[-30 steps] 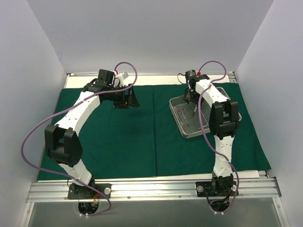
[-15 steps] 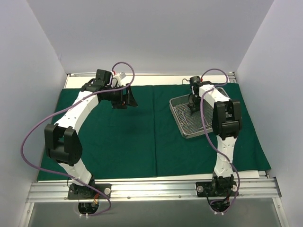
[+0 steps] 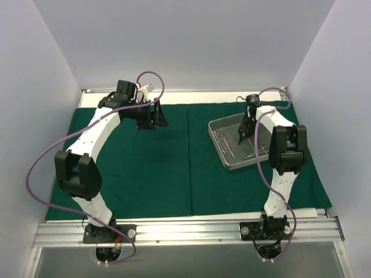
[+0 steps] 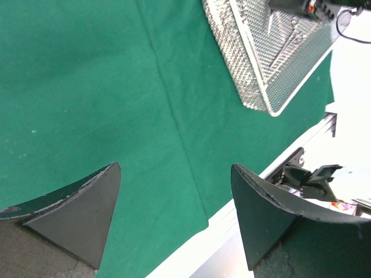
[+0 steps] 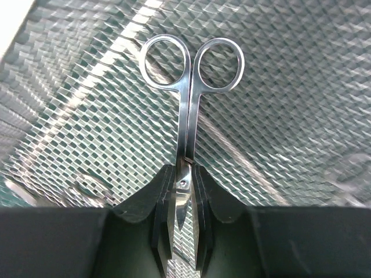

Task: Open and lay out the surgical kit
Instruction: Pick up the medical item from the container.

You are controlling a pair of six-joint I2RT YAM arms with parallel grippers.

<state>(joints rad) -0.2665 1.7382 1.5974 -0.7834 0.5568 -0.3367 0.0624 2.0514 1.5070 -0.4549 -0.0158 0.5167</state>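
Drape (image 3: 174,168) is lying open already, right fingers (image 5: 204,191) are pinching scissors (image 5: 186,127) in the mesh tray (image 3: 223,152), left fingers (image 4: 81,202) are hanging wide and empty, so the laying out is only just starting

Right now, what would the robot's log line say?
right gripper: shut on scissors | scissors: over tray | left gripper: open above drape
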